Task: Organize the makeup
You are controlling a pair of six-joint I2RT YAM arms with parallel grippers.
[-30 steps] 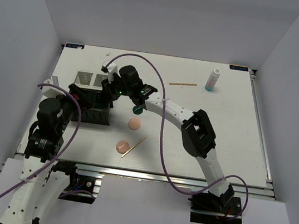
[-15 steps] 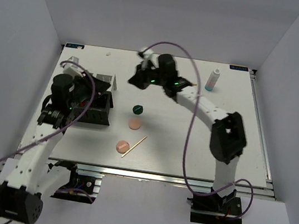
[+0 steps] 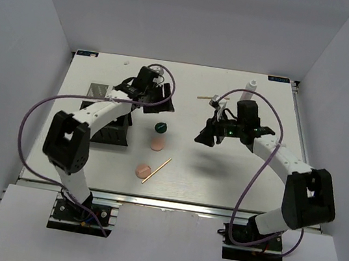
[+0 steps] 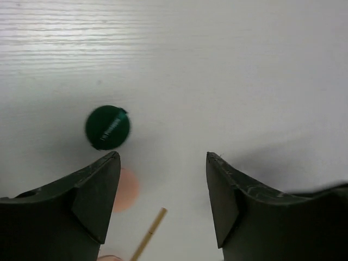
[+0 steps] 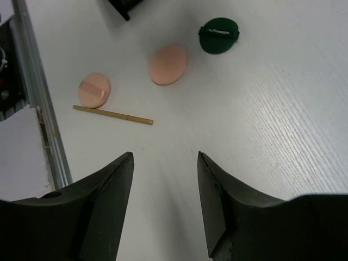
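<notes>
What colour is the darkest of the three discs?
The disc is dark green, clearest in right wrist view.

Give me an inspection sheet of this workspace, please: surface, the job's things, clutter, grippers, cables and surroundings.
surface: white tabletop, metal rail along its near edge.
job's things: dark green disc, peach-pink disc, second peach-pink disc and thin wooden stick lie loose mid-table; second wooden stick and white bottle farther back, partly hidden; black compartmented organizer box at left.
clutter: small white speck near the far edge.
grippers: left gripper and right gripper open, holding nothing, above the table.
cables: purple cables loop off both arms.
surroundings: plain grey walls on three sides.
</notes>
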